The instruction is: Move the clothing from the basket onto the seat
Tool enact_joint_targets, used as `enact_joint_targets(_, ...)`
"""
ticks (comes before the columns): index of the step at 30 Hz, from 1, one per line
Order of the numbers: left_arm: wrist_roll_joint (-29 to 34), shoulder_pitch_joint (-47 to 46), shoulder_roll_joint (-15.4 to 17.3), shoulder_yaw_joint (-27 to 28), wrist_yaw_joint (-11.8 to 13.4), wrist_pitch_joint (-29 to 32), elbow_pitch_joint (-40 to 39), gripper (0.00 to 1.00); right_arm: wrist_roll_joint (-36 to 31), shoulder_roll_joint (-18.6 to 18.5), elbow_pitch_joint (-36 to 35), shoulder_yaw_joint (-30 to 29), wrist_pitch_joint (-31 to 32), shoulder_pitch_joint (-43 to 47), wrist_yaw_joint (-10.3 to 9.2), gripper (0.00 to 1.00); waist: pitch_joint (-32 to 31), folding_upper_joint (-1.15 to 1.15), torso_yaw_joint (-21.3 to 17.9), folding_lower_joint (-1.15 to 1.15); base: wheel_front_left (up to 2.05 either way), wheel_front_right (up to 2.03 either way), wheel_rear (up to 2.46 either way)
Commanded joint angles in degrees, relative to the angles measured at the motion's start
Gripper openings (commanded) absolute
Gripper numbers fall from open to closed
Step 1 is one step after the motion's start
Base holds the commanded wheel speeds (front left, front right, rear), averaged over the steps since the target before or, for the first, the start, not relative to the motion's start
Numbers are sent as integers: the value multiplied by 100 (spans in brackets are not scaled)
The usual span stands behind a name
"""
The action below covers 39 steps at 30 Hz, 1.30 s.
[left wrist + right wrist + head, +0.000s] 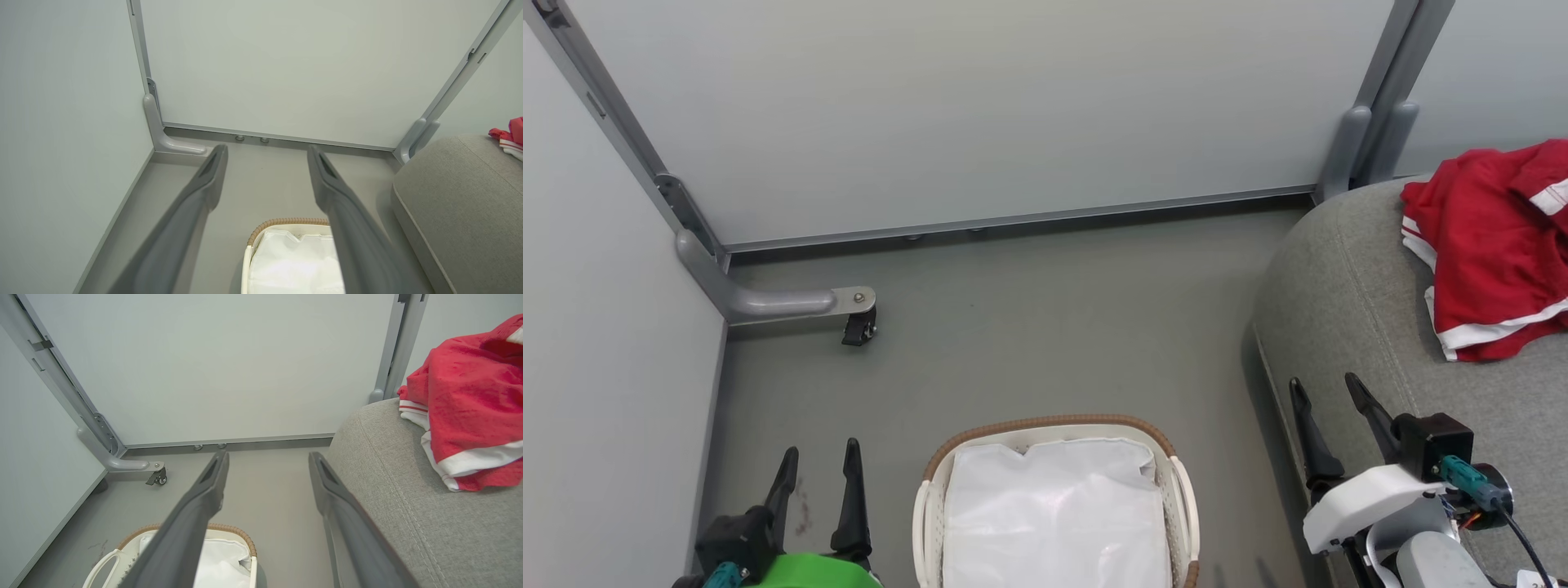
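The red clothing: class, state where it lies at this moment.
In the head view the red clothing lies crumpled at the right on the grey seat, just beyond the right tool and well apart from the basket.

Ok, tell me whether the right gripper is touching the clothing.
Apart. The head view shows bare seat between the open right gripper and the clothing.
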Motion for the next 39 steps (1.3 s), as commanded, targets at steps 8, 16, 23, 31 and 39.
enact_joint_targets(8, -346, -27, -7, 32, -17, 91, 128, 0, 352, 32, 133, -73, 138, 24, 0, 0, -2, 0, 4, 0, 0, 0, 0)
enact_joint_targets(16, -1136, -116, 1, 159, -40, 316, 82, 0, 1227, 26, -3, -130, 351, 61, -1, 0, -13, 0, -4, 0, 0, 0, 0)
enact_joint_targets(23, -1920, -210, 7, 287, -65, 541, 30, 0, 2093, 20, -133, -188, 559, 95, -1, 0, -24, 0, -14, 0, 0, 0, 0)
enact_joint_targets(31, -2566, -279, 11, 390, -83, 725, -10, 0, 2803, 14, -226, -248, 741, 111, -2, 0, -35, 0, -22, 0, 0, 0, 0)
enact_joint_targets(39, -3177, -349, 14, 492, -101, 902, -48, 0, 3470, 9, -311, -307, 919, 122, -2, 0, -46, 0, -31, 0, 0, 0, 0)
